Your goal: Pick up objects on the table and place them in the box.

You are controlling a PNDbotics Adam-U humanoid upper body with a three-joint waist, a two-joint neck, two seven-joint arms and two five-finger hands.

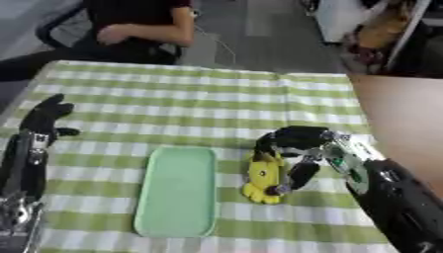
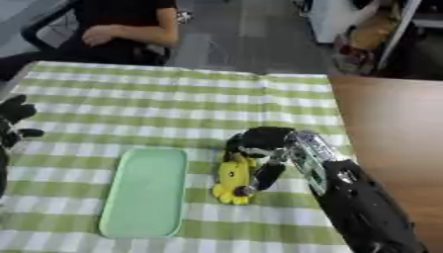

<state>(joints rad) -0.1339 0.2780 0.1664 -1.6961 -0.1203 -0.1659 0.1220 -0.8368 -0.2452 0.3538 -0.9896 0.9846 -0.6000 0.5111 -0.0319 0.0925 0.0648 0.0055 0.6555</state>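
Checked tablecloth (image 1: 199,99); yellow object (image 1: 262,179) half-hidden

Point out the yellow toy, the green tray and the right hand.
yellow toy (image 1: 262,182): left eye view, middle of its body.
green tray (image 1: 177,190): left eye view, its flat centre.
right hand (image 1: 298,139): left eye view, back of the hand above the toy.

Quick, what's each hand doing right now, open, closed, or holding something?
Left hand: open, held idle above the table's left edge.
Right hand: fingers curled round the yellow soft toy, beside the pale green tray.
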